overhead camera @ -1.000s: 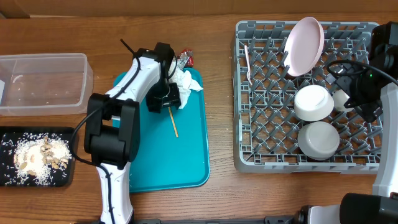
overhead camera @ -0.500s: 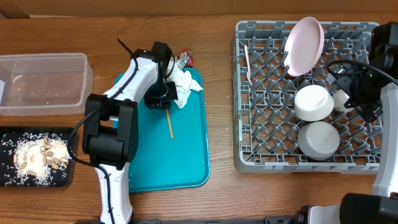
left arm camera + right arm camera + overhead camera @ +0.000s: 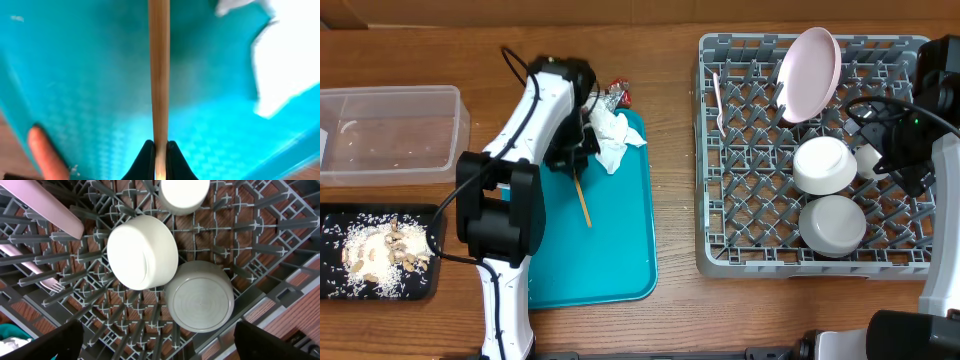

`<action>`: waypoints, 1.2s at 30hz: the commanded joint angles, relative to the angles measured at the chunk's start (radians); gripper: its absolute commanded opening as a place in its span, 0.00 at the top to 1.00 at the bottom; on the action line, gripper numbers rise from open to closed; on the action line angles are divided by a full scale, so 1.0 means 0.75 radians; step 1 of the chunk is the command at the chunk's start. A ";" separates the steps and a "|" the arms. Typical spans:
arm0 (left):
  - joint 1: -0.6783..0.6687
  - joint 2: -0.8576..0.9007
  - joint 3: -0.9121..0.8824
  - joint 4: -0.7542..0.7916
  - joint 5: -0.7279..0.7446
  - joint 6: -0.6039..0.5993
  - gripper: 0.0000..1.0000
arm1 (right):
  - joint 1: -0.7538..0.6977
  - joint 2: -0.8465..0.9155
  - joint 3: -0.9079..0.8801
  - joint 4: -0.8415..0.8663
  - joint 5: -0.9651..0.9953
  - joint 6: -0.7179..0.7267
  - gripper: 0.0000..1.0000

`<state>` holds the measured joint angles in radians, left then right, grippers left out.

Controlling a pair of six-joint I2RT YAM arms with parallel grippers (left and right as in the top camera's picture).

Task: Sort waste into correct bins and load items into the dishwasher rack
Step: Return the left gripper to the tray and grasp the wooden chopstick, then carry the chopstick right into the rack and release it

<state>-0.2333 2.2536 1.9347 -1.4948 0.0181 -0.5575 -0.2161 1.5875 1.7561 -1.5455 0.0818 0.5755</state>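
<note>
My left gripper [image 3: 574, 168] is shut on one end of a thin wooden stick [image 3: 582, 200] over the teal tray [image 3: 610, 250]. In the left wrist view the stick [image 3: 159, 70] runs straight up from between the closed fingertips of that gripper [image 3: 160, 150]. A crumpled white napkin [image 3: 613, 138] lies just right of it, with a red-and-silver foil wrapper [image 3: 616, 94] behind. A small orange carrot piece [image 3: 45, 155] shows at the tray's edge. My right gripper [image 3: 160, 345] hangs open above the dishwasher rack [image 3: 750, 255], which holds the plate [image 3: 808, 72], two bowls [image 3: 825, 165] [image 3: 833, 225], a cup [image 3: 868, 160] and a fork [image 3: 718, 100].
A clear tub [image 3: 390, 135] stands at the far left. In front of it a black tray [image 3: 335, 290] holds rice-and-nut scraps [image 3: 380, 250]. Bare wooden table separates the teal tray from the rack.
My left gripper has shut on the stick and shifted left; the stick's free end has swung left with it. The right arm has not moved.
</note>
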 commanded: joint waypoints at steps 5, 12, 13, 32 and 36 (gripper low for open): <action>-0.019 -0.072 0.357 -0.146 -0.025 -0.080 0.96 | -0.004 -0.004 -0.005 0.007 -0.003 -0.003 0.00; -0.165 -0.113 0.558 0.121 0.124 -0.060 0.96 | -0.004 -0.004 -0.005 0.007 -0.003 -0.003 0.00; -0.191 -0.113 0.558 0.180 0.133 -0.060 0.96 | -0.004 -0.004 -0.005 0.007 -0.003 -0.003 0.00; -0.443 0.161 0.550 0.956 0.147 -0.070 0.96 | -0.004 -0.004 -0.005 0.007 -0.003 -0.003 0.00; -0.443 0.208 0.550 0.974 0.162 -0.070 0.96 | -0.004 -0.004 -0.005 0.007 -0.003 -0.003 0.00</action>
<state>-0.5690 2.3898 2.3363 -0.7738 0.1200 -0.6006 -0.2161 1.5875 1.7561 -1.5448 0.0818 0.5755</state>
